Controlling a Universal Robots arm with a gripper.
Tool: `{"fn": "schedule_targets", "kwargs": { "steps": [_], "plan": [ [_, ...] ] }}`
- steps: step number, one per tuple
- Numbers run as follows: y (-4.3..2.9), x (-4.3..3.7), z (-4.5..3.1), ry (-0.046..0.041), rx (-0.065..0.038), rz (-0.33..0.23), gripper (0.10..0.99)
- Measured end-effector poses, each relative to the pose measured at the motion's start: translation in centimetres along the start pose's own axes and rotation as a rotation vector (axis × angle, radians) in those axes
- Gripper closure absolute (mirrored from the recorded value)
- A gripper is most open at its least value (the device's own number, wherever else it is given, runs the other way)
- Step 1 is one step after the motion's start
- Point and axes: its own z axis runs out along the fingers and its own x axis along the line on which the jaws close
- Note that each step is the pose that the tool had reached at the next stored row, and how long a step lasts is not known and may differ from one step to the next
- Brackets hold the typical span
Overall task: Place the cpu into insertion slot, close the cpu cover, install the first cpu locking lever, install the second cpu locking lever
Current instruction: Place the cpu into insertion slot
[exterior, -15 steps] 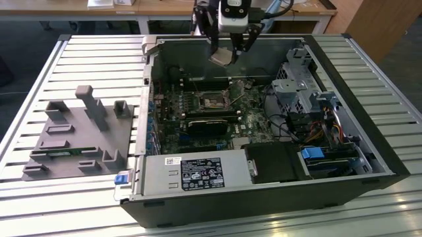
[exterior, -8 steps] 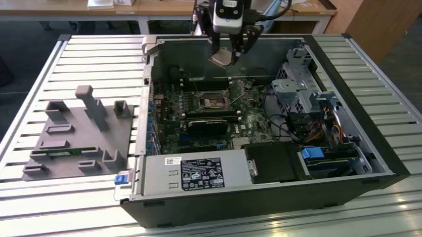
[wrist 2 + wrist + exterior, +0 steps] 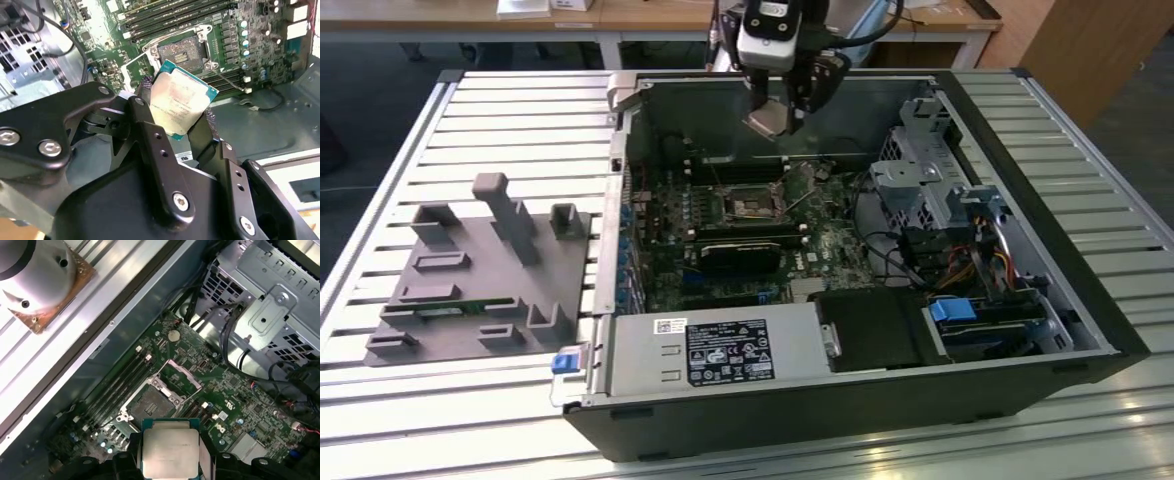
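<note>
Above the open computer case (image 3: 854, 405), the one gripper (image 3: 781, 118) hangs with its two fingers (image 3: 148, 119) clenched on the single cpu (image 3: 182, 97), pinching it by opposite edges; its silvery top shows in both wrist views. Beneath it and well apart lies the one insertion slot (image 3: 150, 407), pin field bare, with the one cpu cover (image 3: 182, 374) swung open beside it. One grey fixture plate (image 3: 467, 280) rests on the slatted table (image 3: 520, 110), at the exterior view's left of the case.

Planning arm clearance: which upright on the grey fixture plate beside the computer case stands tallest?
The slim grey post near the middle of the grey fixture plate; the squat grey uprights around it are clearly shorter.
</note>
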Motion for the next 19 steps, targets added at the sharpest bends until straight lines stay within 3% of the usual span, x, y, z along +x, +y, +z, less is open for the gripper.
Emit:
{"fn": "schedule_targets", "kwargs": {
  "steps": [10, 19],
  "plan": [
    [-0.24, 0.6, 0.75, -0.0054, 0.002, 0.063, 0.545],
    [-0.28, 0.63, 1.6, -0.0169, 0.003, 0.201, 0.545]
  ]
}}
